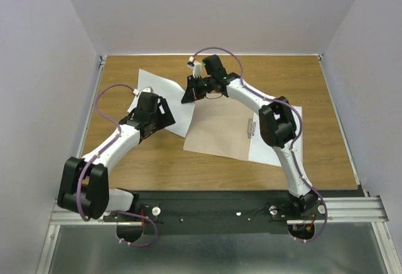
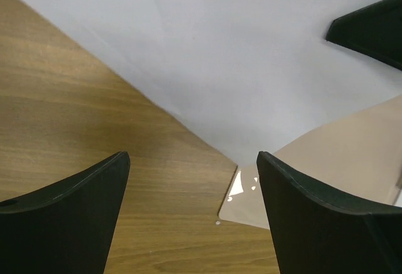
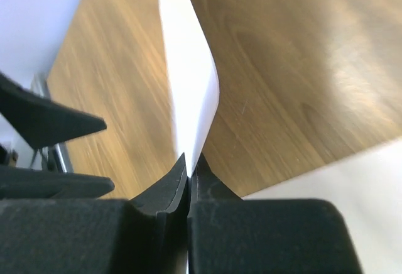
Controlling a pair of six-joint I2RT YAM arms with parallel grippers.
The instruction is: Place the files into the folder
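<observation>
Clamped tight, the right tool [image 3: 188, 168] pinches one edge of a white file [image 3: 188, 79], which curls up off the wooden surface [image 3: 295, 85]. The rest of the sheet hangs in the air at the left rear, beneath the left tool [image 2: 191, 158], whose fingers stand apart above it. Just right of it lies the tan folder [image 1: 217, 126], with a metal clip [image 1: 251, 128] at its right edge. A second file [image 1: 262, 153] lies beyond, partly under the right arm.
</observation>
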